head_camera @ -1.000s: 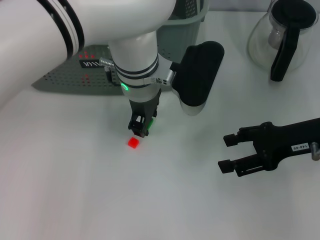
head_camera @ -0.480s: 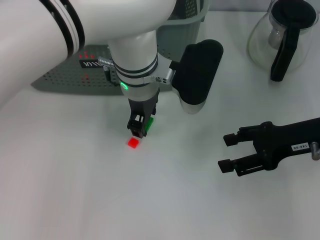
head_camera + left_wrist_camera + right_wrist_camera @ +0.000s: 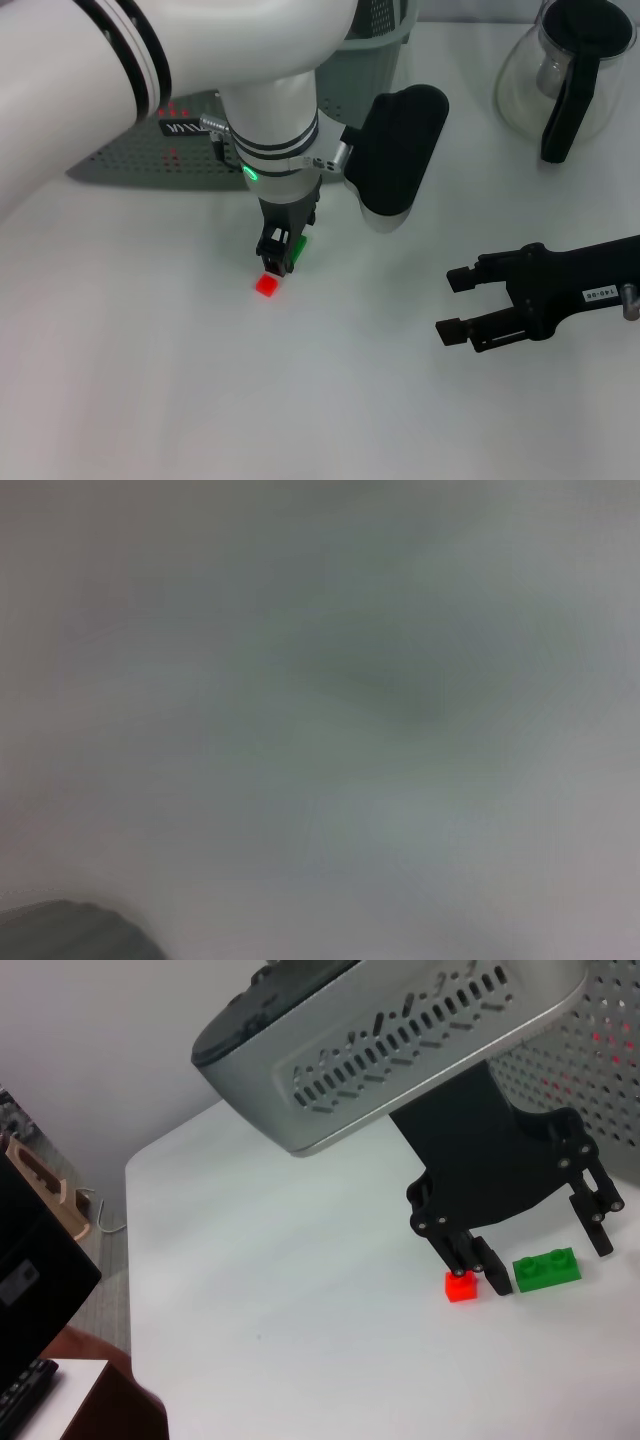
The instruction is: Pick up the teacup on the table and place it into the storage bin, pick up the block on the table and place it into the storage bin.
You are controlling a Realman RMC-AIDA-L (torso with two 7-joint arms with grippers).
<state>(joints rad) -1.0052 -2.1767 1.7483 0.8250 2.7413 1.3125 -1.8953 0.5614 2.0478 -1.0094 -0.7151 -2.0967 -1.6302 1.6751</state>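
Note:
A green block (image 3: 299, 246) and a small red block (image 3: 267, 285) lie on the white table. My left gripper (image 3: 284, 256) points straight down over them. In the right wrist view it (image 3: 548, 1260) is open, with its fingers (image 3: 478, 1260) on either side of the green block (image 3: 546, 1268). The red block (image 3: 461, 1286) lies just outside one finger. The grey-green storage bin (image 3: 378, 42) stands behind the left arm. My right gripper (image 3: 455, 305) is open and empty, low at the right. No teacup is in view. The left wrist view shows only blur.
A glass carafe (image 3: 565, 70) with a black handle stands at the back right. The bin's perforated wall with its black label (image 3: 185, 128) shows at the left behind the arm. The table edge and a dark object beyond it (image 3: 40, 1280) show in the right wrist view.

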